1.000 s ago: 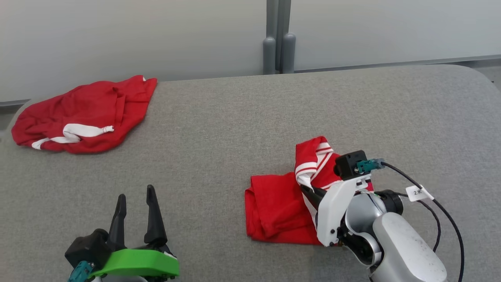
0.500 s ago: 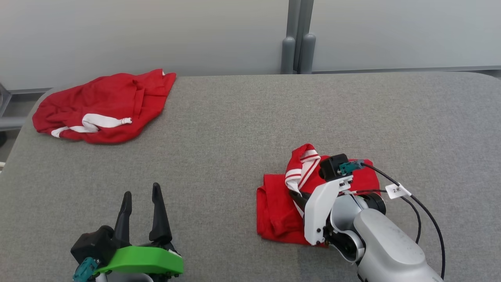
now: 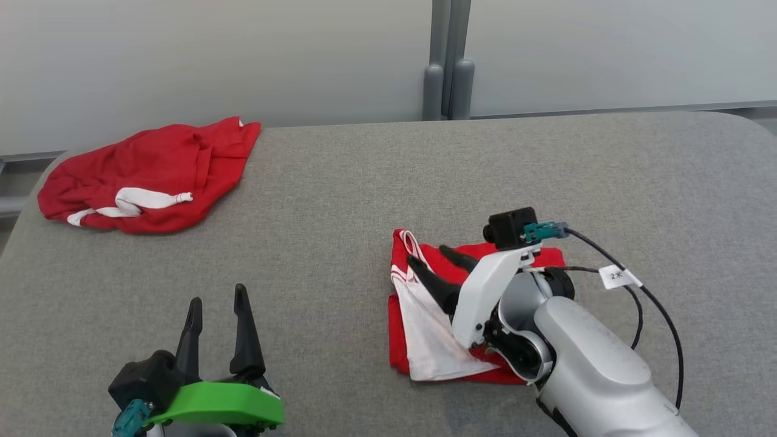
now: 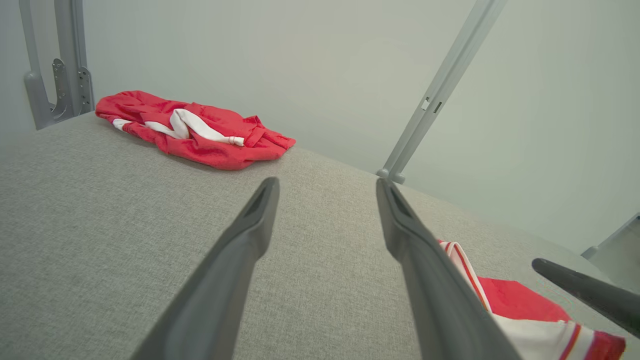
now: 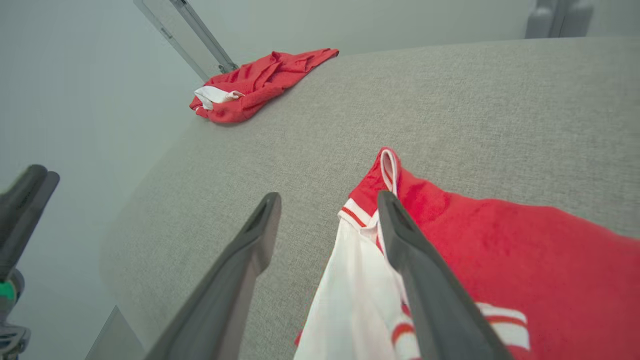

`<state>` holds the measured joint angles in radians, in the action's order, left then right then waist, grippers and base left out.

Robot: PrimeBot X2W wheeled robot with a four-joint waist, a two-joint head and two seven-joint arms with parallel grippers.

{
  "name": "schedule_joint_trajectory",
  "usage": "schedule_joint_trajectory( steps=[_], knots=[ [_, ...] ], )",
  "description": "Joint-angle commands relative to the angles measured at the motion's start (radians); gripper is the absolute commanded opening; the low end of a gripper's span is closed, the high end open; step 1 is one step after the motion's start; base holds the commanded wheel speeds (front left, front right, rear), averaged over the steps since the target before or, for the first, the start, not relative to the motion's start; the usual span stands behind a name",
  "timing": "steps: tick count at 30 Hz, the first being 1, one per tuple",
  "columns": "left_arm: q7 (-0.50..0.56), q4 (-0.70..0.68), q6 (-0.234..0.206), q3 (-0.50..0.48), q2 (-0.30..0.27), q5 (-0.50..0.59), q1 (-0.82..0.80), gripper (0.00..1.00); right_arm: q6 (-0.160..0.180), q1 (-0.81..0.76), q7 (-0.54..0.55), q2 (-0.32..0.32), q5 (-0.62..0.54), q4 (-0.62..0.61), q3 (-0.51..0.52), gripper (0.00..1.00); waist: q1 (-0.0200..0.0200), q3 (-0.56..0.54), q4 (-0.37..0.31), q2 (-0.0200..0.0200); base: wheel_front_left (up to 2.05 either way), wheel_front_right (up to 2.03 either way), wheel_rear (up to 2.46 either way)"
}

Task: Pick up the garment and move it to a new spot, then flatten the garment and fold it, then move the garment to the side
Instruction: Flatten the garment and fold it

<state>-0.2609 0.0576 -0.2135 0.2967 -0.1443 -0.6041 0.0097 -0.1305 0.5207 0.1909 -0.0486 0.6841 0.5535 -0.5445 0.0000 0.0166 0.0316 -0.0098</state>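
The garment [image 3: 425, 328], red with a white panel and red-white striped trim, lies folded on the grey table [image 3: 340, 200] right of centre. My right gripper [image 3: 428, 255] hovers over its far left corner, open, both fingers above the cloth. In the right wrist view the gripper [image 5: 329, 196] holds nothing; the garment [image 5: 500, 240] spreads under its right finger. My left gripper [image 3: 217, 295] stands open and empty at the lower left, well clear of the cloth. The left wrist view shows its fingers [image 4: 327, 182] apart and the garment [image 4: 515, 302] at lower right.
A second red garment [image 3: 145, 176] with a white band lies crumpled at the table's far left corner, also in the left wrist view [image 4: 195, 130] and right wrist view [image 5: 255, 82]. Grey posts [image 3: 446, 79] and a pale wall stand behind the far edge.
My right gripper has opened and let go of the striped part, which now lies flat with a white panel on top. The head camera shifted; the left gripper kept still.
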Motion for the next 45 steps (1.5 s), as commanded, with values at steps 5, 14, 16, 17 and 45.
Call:
schedule_joint_trajectory(
  steps=[5,14,16,17,45],
  knots=[
    [-0.002,-0.015,-0.011,-0.003,-0.013,0.011,0.016,1.0,0.0,-0.015,-0.079,-0.004,-0.061,-0.051,0.131,1.0,0.0,0.0,-0.018,0.0098,0.0,0.0,0.0],
    [0.001,-0.03,-0.016,-0.003,-0.022,0.012,0.019,1.0,0.0,-0.103,-0.09,-0.004,-0.178,-0.096,0.351,1.0,0.0,0.009,-0.03,0.0098,0.0,0.0,0.0],
    [0.003,-0.033,-0.017,-0.004,-0.024,0.011,0.017,1.0,0.0,-0.125,-0.088,-0.004,-0.196,-0.113,0.39,1.0,0.0,0.013,-0.031,0.0098,0.0,0.0,0.0],
    [0.004,-0.034,-0.018,-0.004,-0.025,0.011,0.017,1.0,0.0,-0.136,-0.084,-0.004,-0.201,-0.121,0.407,1.0,0.0,0.014,-0.032,0.0098,0.0,0.0,0.0],
    [0.007,-0.058,-0.02,0.007,-0.023,0.014,-0.034,1.0,0.0,-0.133,-0.088,-0.003,-0.267,-0.081,0.475,0.45,0.0,0.088,0.096,0.0098,0.0,0.0,0.0]
  ],
)
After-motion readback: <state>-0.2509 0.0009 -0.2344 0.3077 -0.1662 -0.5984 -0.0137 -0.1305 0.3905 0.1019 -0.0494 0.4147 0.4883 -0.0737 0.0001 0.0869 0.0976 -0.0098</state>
